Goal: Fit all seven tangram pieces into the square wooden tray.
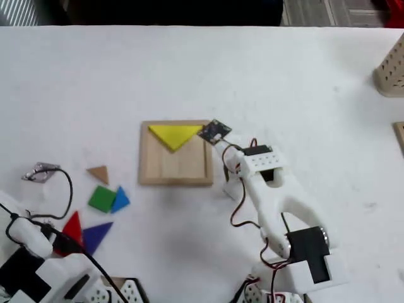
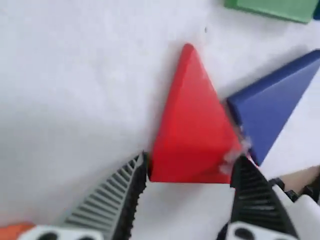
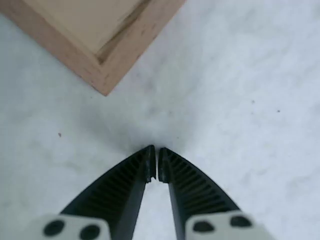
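Note:
The square wooden tray (image 1: 175, 165) sits mid-table with a yellow triangle (image 1: 175, 135) along its far edge. Left of it lie a tan triangle (image 1: 98, 173), a green square (image 1: 101, 198), a small blue piece (image 1: 120, 199), a red triangle (image 1: 73, 227) and a dark blue triangle (image 1: 97, 234). My left gripper (image 2: 192, 172) is open and low over the table. Its fingertips (image 2: 135, 175) stand at either end of the red triangle's (image 2: 192, 130) base, and the dark blue triangle (image 2: 270, 110) touches that piece. My right gripper (image 3: 156, 162) is shut on nothing, just off a tray corner (image 3: 102, 75).
A small dark board on a wire (image 1: 214, 132) rests at the tray's far right corner, and a similar grey one (image 1: 39, 172) lies at the far left. A perforated wooden block (image 1: 391, 72) stands at the right edge. The right arm (image 1: 278, 208) lies right of the tray.

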Action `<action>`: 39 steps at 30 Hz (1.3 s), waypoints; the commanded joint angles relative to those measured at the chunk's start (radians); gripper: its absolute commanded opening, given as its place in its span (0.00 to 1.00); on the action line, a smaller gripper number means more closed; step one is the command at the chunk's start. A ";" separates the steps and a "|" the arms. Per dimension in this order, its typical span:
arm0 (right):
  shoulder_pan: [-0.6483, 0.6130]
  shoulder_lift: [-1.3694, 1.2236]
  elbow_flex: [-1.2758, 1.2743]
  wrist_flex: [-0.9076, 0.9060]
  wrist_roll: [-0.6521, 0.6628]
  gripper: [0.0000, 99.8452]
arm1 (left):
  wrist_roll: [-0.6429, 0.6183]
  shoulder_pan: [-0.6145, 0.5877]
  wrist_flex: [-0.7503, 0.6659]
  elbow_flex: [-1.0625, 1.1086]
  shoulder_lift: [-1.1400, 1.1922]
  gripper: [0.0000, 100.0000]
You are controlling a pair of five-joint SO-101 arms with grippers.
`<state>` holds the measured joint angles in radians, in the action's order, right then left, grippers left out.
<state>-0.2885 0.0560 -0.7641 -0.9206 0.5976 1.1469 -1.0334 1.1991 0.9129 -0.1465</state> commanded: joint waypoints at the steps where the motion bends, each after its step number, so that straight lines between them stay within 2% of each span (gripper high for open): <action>1: -0.015 0.022 -0.003 -0.022 0.011 0.02 | 0.077 0.002 0.097 0.015 0.008 0.27; 11: -0.015 0.022 -0.003 -0.022 0.011 0.02 | 0.222 0.038 0.261 0.009 0.008 0.27; 20: -0.015 0.022 -0.003 -0.022 0.011 0.02 | 0.226 0.048 0.259 -0.028 0.007 0.27; 24: -0.015 0.022 -0.003 -0.022 0.011 0.02 | 0.227 0.018 0.324 -0.132 0.005 0.26; 28: -0.015 0.022 -0.003 -0.022 0.011 0.02 | 0.227 0.022 0.454 -0.258 0.005 0.14; 32: -0.015 0.022 -0.003 -0.022 0.011 0.02 | 0.232 0.056 0.479 -0.256 0.005 0.07; 35: -0.015 0.022 -0.003 -0.022 0.011 0.02 | 0.351 0.087 0.496 -0.221 0.004 0.02; 39: -0.015 0.022 -0.003 -0.022 0.011 0.02 | 0.506 0.110 0.534 -0.135 -0.077 0.02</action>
<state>-0.2885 0.0560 -0.7641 -0.9206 0.5976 1.4124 -0.9551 1.7024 0.7196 -0.1312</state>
